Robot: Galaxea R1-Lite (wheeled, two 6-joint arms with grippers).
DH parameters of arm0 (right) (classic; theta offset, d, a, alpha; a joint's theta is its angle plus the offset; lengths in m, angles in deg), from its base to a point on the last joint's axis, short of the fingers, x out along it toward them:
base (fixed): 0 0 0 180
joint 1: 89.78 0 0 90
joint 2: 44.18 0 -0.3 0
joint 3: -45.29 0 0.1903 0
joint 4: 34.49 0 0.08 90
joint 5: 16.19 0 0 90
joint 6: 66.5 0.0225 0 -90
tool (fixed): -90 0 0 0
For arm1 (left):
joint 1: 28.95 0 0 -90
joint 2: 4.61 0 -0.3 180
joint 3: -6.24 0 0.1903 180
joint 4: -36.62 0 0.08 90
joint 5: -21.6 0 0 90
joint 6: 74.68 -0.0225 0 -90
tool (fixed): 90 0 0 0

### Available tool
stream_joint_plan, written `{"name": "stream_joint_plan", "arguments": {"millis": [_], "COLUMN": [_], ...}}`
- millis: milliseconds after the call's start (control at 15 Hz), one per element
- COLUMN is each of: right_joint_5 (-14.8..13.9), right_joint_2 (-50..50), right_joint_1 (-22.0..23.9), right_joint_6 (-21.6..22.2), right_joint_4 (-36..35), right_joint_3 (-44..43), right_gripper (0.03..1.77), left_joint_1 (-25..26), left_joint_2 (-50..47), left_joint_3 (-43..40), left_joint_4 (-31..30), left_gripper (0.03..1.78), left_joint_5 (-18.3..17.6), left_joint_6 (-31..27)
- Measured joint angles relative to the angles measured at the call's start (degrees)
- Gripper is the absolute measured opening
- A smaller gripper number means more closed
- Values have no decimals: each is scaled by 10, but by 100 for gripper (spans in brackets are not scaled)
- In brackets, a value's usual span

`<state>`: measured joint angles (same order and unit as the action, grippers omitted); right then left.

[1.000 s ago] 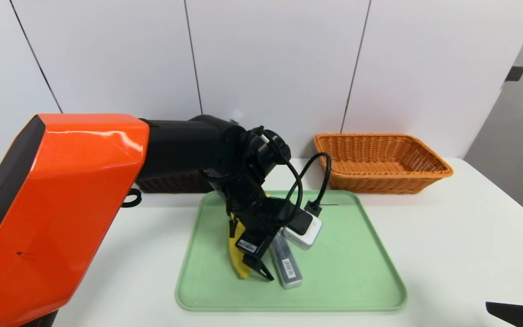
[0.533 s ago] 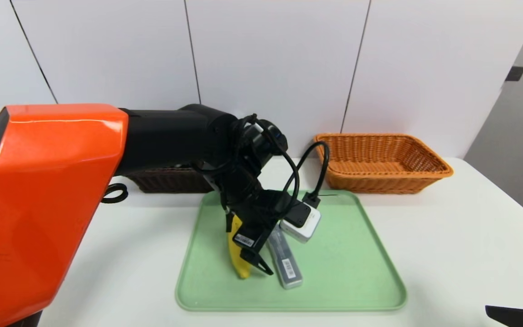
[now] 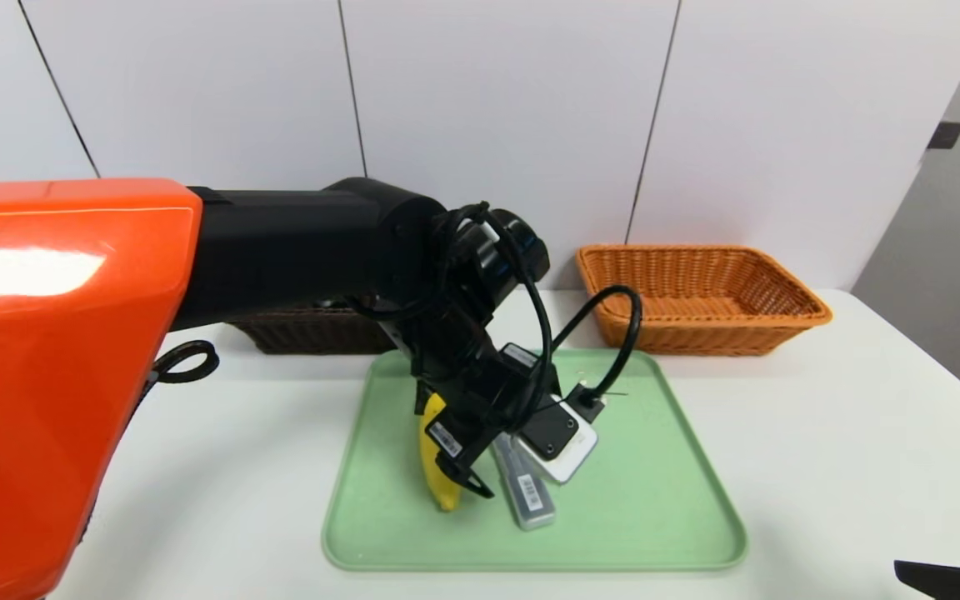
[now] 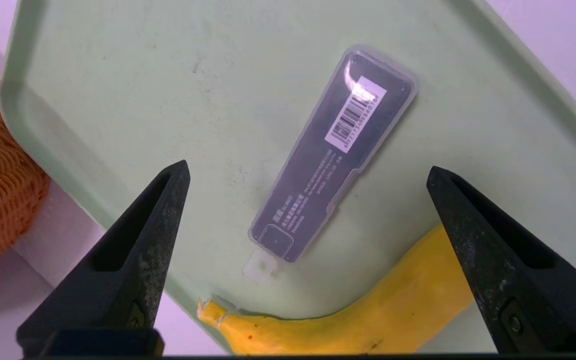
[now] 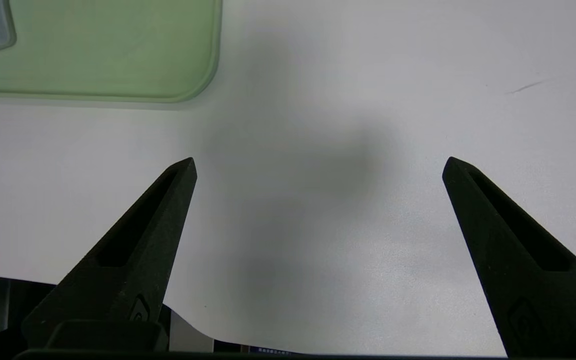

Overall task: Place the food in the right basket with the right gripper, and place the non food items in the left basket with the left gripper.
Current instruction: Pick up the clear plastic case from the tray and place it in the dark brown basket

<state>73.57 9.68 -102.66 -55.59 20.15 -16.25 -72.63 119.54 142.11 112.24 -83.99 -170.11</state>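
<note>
From the head view, the left gripper (image 3: 480, 475) and its cables hide much of the banana (image 3: 434, 467) and grey case (image 3: 524, 492), both lying lengthwise front-to-back on the green tray (image 3: 655, 533). In the left wrist view its jaws stand wide apart over the case, barcode end away from the banana's stem. The right wrist view shows the right gripper (image 5: 318, 165) spread open above bare table (image 5: 318, 75), the case cut off at the frame's corner.
</note>
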Motion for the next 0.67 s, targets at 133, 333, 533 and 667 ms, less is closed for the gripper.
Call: {"name": "stream_joint_plan", "arguments": {"millis": [133,333,533,667], "right_joint_5": [0,0,0,1], "right_joint_2": [-4,-14,-20,-21], "right_joint_1": [0,0,0,0], "right_joint_6": [1,1,4,10], "right_joint_4": [0,0,0,0], "right_joint_3": [2,12,17,18], "right_gripper": [170,170,170,170], "left_joint_1": [-9,-18,-24,-26], "left_joint_2": [0,7,13,15], "left_joint_3": [0,0,1,1], "left_joint_4": [-1,-6,-35,-56], "left_gripper": [169,169,169,169], "left_joint_5": [41,70,85,99], "left_joint_6": [-29,-49,-58,-75]}}
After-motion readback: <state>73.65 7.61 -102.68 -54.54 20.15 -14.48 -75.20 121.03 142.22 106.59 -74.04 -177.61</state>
